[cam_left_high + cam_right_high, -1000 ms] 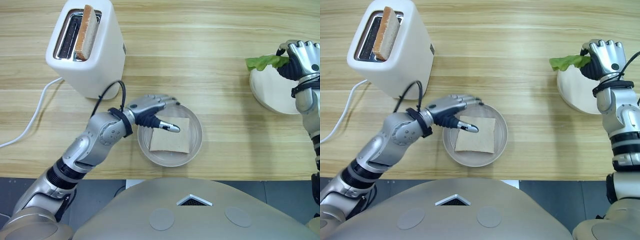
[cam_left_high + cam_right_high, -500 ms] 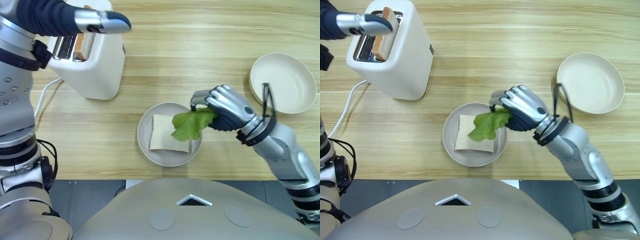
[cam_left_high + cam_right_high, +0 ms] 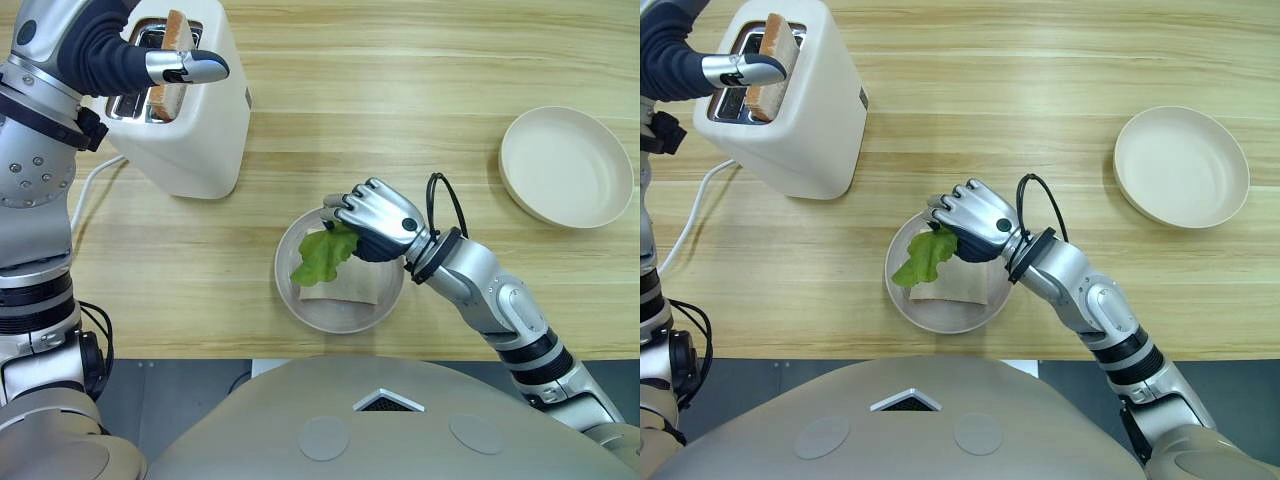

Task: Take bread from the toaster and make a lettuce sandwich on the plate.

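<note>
At a pale wood-grain table (image 3: 400,80), the robot's right hand (image 3: 372,213) sits over the far rim of a round, shallow, beige plate (image 3: 284,287). Its metallic fingers are curled tight around the stem end of a ruffled green lettuce leaf (image 3: 321,256). The leaf droops down and to the left from that grasp, covering the upper left corner of a flat, square, tan slice of bread (image 3: 352,291) that lies in the plate's well; whether the leaf's tip touches the slice cannot be told.

Well apart, at the table's far left corner, stands a glossy white toaster (image 3: 200,140) with rounded edges. A second slice (image 3: 176,30) — brown-crusted, with a coarse crumb — stands upright in one of its two slots. The left hand (image 3: 108,58), dark-palmed and silver-tipped, is at the top of the toaster and crosses in front of that slice; whether it has hold of the bread cannot be told.

A thin white cord (image 3: 85,195) trails off the toaster's near side. At the table's right side rests a smooth, cream-coloured round dish (image 3: 565,165).
</note>
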`<action>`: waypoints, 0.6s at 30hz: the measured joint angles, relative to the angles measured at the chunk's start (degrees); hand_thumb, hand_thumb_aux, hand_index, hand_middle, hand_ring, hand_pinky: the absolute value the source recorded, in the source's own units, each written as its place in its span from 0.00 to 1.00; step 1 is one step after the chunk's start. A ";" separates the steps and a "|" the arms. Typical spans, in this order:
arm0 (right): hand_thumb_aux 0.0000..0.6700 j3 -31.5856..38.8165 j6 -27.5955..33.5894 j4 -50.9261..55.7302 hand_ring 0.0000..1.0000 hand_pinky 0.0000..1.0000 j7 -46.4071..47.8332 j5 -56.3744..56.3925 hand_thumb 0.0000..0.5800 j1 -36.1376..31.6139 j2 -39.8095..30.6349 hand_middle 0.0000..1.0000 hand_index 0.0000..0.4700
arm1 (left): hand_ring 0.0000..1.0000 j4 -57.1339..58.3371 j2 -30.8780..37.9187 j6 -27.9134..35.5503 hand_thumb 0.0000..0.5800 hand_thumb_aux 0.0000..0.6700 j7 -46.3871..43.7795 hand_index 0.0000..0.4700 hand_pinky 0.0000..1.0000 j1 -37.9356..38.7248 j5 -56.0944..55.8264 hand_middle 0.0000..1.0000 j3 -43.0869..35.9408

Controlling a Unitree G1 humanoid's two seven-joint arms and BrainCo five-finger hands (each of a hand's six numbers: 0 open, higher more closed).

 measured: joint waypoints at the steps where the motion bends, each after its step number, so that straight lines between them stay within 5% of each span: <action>1: 0.77 0.29 -0.50 0.65 0.00 0.00 -1.37 -2.77 0.95 0.28 -0.77 0.00 0.77 | 0.00 0.19 -0.23 -0.05 0.00 0.00 0.03 0.00 0.00 -0.03 0.03 0.00 -0.48; 2: 0.60 0.57 -0.85 1.25 0.00 0.00 -2.32 -4.54 0.84 0.35 -1.51 0.00 0.60 | 0.00 0.45 -0.32 -0.11 0.00 0.00 0.06 0.00 0.00 -0.07 0.30 0.00 -0.69; 3: 0.33 0.89 -1.26 1.92 0.00 0.00 -2.77 -6.53 0.55 0.77 -2.60 0.00 0.33 | 0.00 0.80 -0.38 -0.16 0.00 0.00 0.07 0.00 0.00 -0.14 0.75 0.00 -0.85; 4: 0.02 0.91 -1.53 2.02 0.00 0.00 -2.82 -6.92 0.05 1.09 -3.05 0.00 0.02 | 0.00 0.94 -0.40 -0.17 0.00 0.00 0.07 0.00 0.00 -0.21 0.87 0.00 -0.94; 18: 0.00 -9.63 -4.70 -7.02 0.00 0.00 -2.76 -7.37 0.00 3.02 -12.23 0.00 0.00 | 0.00 3.56 -0.94 -0.51 0.00 0.00 0.08 0.00 0.00 -3.46 1.04 0.00 -3.10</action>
